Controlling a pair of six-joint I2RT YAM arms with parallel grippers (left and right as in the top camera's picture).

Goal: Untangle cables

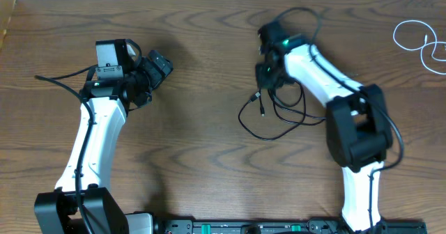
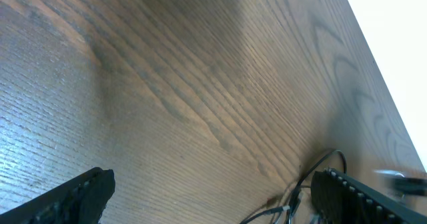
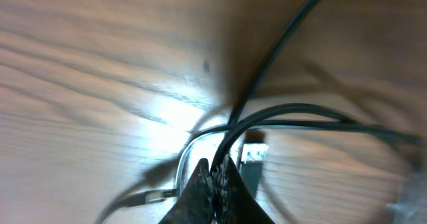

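Closest in, on the right wrist view: right gripper (image 3: 214, 179) with jaws fully closed, tips meeting on a strand of the black cable (image 3: 300, 108). We read this as a pinch on that strand. A plug end (image 3: 254, 155) lies on the desk (image 1: 209, 157) just past the tips.

Overhead: the black cable is loose, overlapping loops at desk centre. Most of it lies on the near side of the right jaws, which grip at the loops' far edge.

Left gripper (image 1: 160, 65): jaws spread as wide as they go, nothing between them, well apart from the loops on their right.

Farthest out: white cable (image 1: 396, 37) curled alone at the far right corner, well apart from the black one and from both jaws.

Our judgement: the two cords are already parted. What is left is opening out the black loops, and perhaps the white curl.
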